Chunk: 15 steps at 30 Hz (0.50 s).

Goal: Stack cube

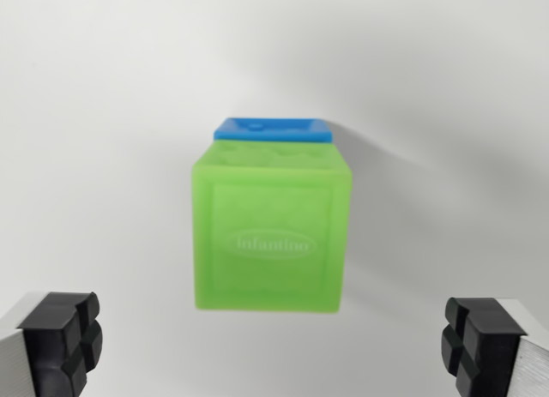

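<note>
A plain white surface point(103, 114) fills my wrist view. At frame centre I see the green cube point(270, 234), sitting on a blue cube point(273, 128) whose edge peeks out above it. My gripper point(274, 345) is spread wide and empty, black pads point(64, 341) in the bottom corners, clear of the cube.

Bright even light, soft shadow right of green cube point(270, 230); cube slightly blurred, no glare.
</note>
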{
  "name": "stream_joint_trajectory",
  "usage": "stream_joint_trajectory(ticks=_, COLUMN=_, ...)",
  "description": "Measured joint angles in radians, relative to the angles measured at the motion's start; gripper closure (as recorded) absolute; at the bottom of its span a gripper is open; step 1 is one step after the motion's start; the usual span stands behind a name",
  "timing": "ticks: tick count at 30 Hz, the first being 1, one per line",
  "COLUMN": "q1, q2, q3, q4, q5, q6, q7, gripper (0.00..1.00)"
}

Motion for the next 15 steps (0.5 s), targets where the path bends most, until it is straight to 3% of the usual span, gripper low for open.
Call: stream_joint_trajectory(ticks=15, q1=0.000, q2=-0.143, q3=0.000, q4=0.031, q5=0.008, q6=-0.172, q7=-0.005, gripper=0.00)
